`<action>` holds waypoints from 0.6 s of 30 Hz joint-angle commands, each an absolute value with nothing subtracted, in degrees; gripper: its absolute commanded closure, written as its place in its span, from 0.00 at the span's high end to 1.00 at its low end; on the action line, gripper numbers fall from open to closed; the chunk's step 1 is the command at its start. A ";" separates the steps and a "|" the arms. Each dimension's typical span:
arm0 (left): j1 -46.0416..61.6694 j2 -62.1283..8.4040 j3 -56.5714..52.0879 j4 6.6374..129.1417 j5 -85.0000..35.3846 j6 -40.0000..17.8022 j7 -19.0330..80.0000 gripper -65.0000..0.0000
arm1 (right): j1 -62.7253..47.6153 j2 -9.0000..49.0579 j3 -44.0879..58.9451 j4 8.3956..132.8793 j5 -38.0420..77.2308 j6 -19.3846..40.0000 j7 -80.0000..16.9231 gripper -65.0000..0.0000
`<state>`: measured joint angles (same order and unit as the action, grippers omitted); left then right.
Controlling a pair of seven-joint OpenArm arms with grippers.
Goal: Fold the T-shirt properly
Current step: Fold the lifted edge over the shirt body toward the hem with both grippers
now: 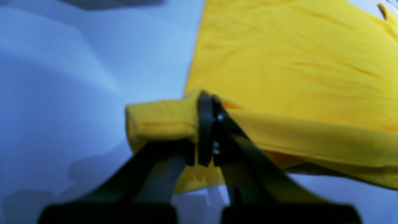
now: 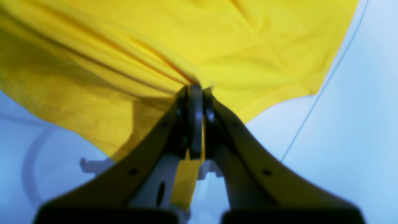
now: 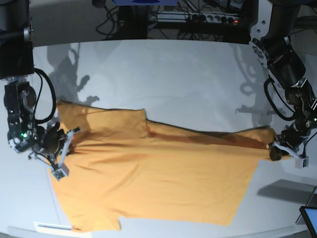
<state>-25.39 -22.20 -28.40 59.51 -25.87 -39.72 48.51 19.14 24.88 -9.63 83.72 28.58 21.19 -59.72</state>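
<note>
The orange-yellow T-shirt [image 3: 158, 178] lies spread across the white table [image 3: 173, 74], with its far edge lifted into a ridge between the two arms. My left gripper [image 1: 207, 97] is shut on a bunched hem edge of the T-shirt [image 1: 295, 62]; in the base view it is at the garment's right end [image 3: 274, 152]. At the left end, near a sleeve, my right gripper [image 3: 69, 141] is shut on the cloth. The right wrist view shows its fingers [image 2: 196, 90] pinching a fold, and the T-shirt [image 2: 217, 37] stretches away from them in taut creases.
Cables and a power strip [image 3: 198, 17] run along the table's far edge. A screen corner [image 3: 309, 218] shows at the bottom right. A white strip [image 3: 49, 227] lies by the shirt's near left corner. Both arm bases stand at the back corners.
</note>
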 commanded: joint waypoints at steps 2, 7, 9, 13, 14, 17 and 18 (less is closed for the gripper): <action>-26.86 -23.25 -28.44 60.44 -26.77 -40.00 47.16 0.00 | 22.02 25.89 -9.27 82.77 28.44 21.14 -58.59 0.00; -26.86 -23.16 -28.18 57.54 -26.51 -40.00 45.05 0.00 | 23.08 25.71 -10.42 78.99 28.35 21.14 -56.40 0.00; -27.82 -23.25 -27.82 54.37 -26.33 -40.00 43.21 0.00 | 23.69 25.80 -12.44 77.05 28.35 21.14 -55.43 0.00; -31.16 -23.25 -27.74 47.96 -24.13 -40.00 41.10 0.00 | 24.40 25.80 -14.55 73.98 28.26 21.14 -53.41 0.00; -32.31 -23.08 -27.74 46.99 -22.29 -40.00 40.57 0.00 | 24.40 25.80 -14.90 73.63 28.26 21.05 -52.97 0.00; -34.24 -22.90 -24.22 46.55 -17.63 -40.00 39.08 0.00 | 24.40 25.80 -14.73 73.63 28.26 21.05 -52.79 0.00; -34.86 -22.90 -22.81 46.55 -17.19 -40.00 38.73 0.00 | 24.40 25.80 -14.73 73.63 28.26 20.97 -52.79 0.00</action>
<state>-33.15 -21.93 -22.61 45.67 -16.45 -39.48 40.40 22.61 24.88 -15.35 72.79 28.25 21.34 -53.65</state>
